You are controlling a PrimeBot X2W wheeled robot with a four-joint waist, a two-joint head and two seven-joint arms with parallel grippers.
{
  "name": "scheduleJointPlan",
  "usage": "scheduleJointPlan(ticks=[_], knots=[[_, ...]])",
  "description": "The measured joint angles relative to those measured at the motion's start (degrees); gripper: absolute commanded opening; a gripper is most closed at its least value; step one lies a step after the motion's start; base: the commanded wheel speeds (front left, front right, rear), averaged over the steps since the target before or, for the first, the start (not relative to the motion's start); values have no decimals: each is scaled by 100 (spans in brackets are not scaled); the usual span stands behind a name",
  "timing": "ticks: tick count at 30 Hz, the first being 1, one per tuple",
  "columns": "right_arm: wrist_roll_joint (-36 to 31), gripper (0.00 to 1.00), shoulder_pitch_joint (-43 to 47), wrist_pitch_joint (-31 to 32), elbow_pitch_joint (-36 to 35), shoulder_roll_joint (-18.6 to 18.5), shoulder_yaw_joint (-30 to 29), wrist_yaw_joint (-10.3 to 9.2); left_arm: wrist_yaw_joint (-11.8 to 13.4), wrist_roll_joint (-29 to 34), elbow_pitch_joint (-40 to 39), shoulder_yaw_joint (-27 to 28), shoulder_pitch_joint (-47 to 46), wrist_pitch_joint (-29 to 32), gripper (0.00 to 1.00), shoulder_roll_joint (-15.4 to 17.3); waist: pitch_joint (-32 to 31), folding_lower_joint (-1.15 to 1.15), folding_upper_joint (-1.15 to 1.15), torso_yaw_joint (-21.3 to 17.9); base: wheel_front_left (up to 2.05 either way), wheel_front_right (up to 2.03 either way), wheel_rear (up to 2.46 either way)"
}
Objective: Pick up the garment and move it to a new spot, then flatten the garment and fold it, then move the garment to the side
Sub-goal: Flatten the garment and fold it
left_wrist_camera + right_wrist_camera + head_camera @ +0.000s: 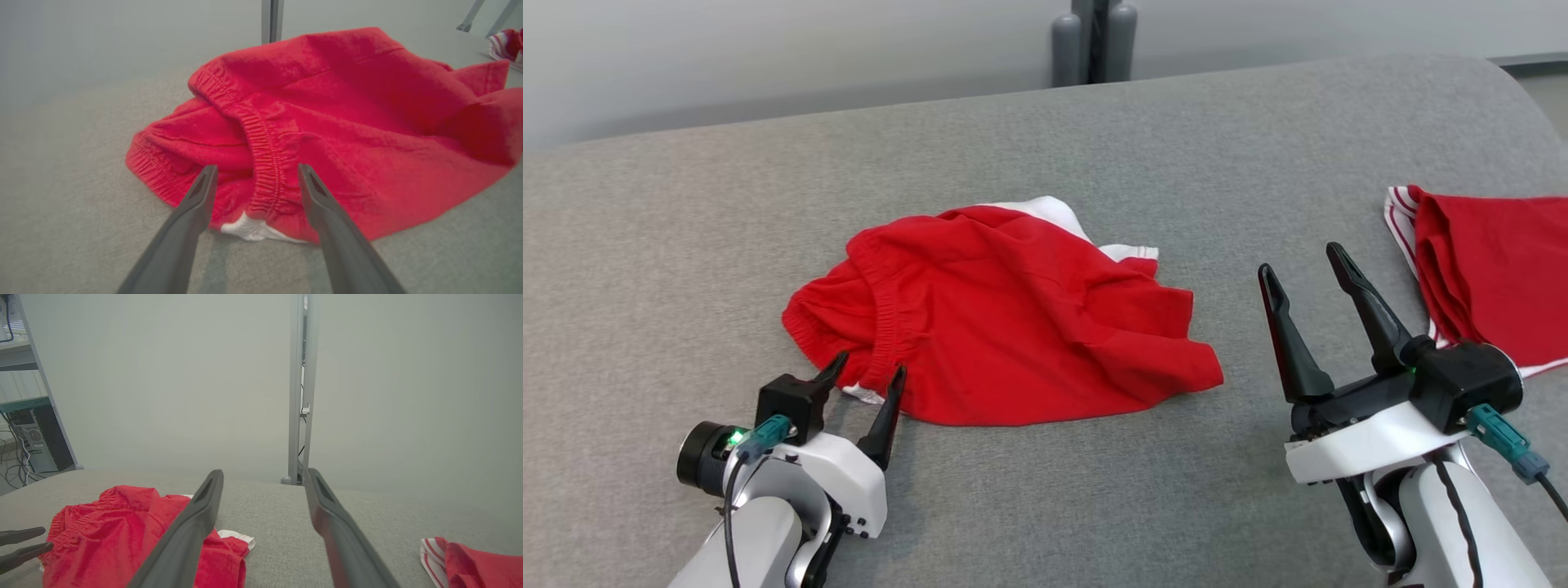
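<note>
- Near left: left gripper point(871, 365), fingers spread wide, nothing clamped. Straddles the near edge of the garment point(1013, 318), one finger on either side of the elastic waistband point(265, 163). Can't tell whether the tips touch cloth.
- Near right: right gripper point(1298, 258), fingers spread wide, empty. Hangs above bare counter point(1045, 506), aimed toward the far wall, between the two cloth pieces.
- Middle: garment is a pair of red shorts, crumpled in a heap around the middle of the counter. Bunches at the waistband end on the left, trails a loose hem to the right. Shows white trim point(249, 230) under the near edge between the left fingers, and more white at the far edge.
- Right, further back: second red cloth with white stripes point(1486, 269). Lies at the counter's right side, well apart from the garment, near the right gripper, partly cut off by the frame.
- Far: grey post point(1094, 41) behind the counter's far edge, plain pale wall beyond.
</note>
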Motion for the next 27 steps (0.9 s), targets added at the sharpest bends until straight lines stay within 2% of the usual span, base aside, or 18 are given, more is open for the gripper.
scheduleJointPlan(ticks=[7,8,9,12,17,22,27], knots=[[22,100,-4,0,-10,12,-59,0,-153,161,522,-271,-276,309,100,-7,140,0,0,-225,0,0,0],[23,100,-7,1,-9,15,-55,0,-220,160,578,-304,-305,370,58,-10,155,0,0,-249,0,0,0],[23,100,-9,1,-12,20,-55,0,-271,160,616,-333,-332,372,0,-12,171,0,0,-266,0,0,0],[24,100,-21,1,-8,33,-88,0,-359,26,646,-236,-396,287,0,-46,194,0,0,-292,0,0,0],[16,100,5,0,24,37,-218,-1,-359,-369,279,319,-472,-99,0,-97,163,0,0,-211,0,0,0],[-22,100,42,1,137,52,-255,0,-234,-575,-194,778,-363,-194,0,21,70,0,0,-32,0,0,0],[-36,100,68,1,290,55,-240,0,-76,-676,-380,895,-1,-190,0,110,-25,0,0,196,0,0,0]])
